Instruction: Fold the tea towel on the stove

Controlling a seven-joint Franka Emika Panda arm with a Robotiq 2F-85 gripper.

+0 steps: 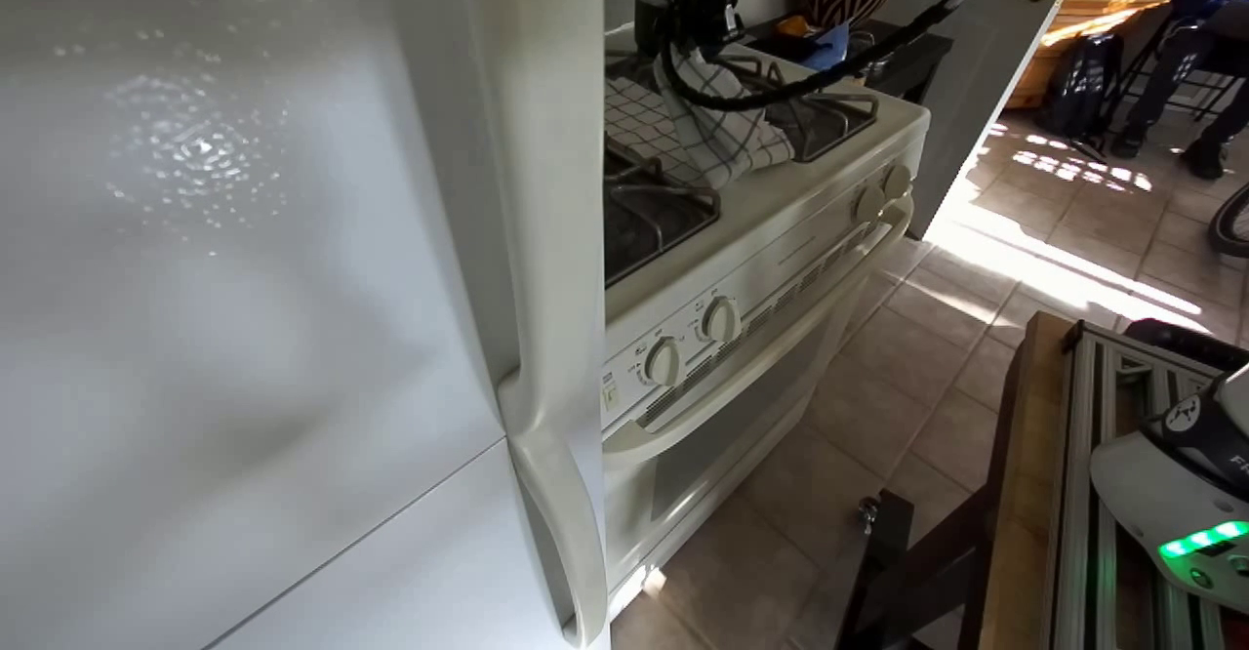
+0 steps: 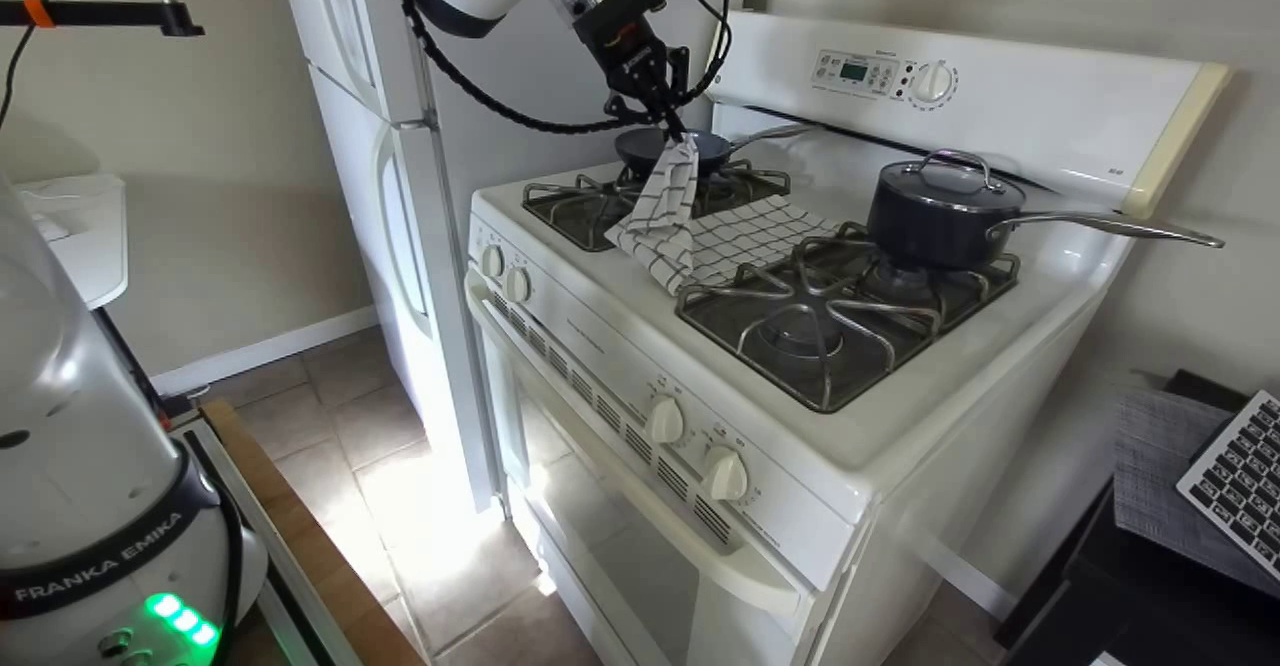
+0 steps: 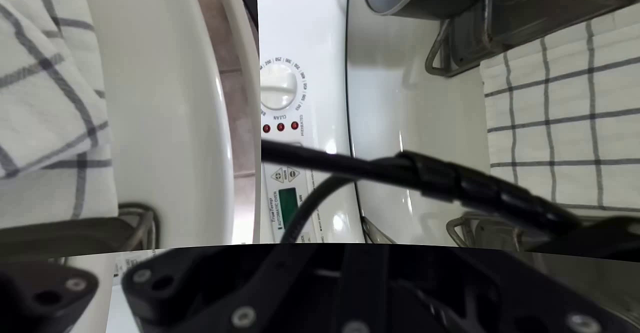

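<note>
Clamping in the gripper (image 2: 674,134) a raised end of the tea towel (image 2: 738,238); lying flat otherwise between the burner grates (image 2: 842,304), toward the back edge of the stove (image 2: 745,386). Probably needing a slow, straight carry toward that edge — laying square over the flat part, then releasing. Steering clear of the frying pan (image 2: 638,149), back corner by the fridge (image 2: 490,146), and the saucepan (image 2: 930,211), opposite back corner. Likely snagging if dragging low.

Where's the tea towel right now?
In an exterior view, the tea towel lies on the stove, mostly between the burner grates, left of the lidded pot, one end held up by the gripper.
</note>
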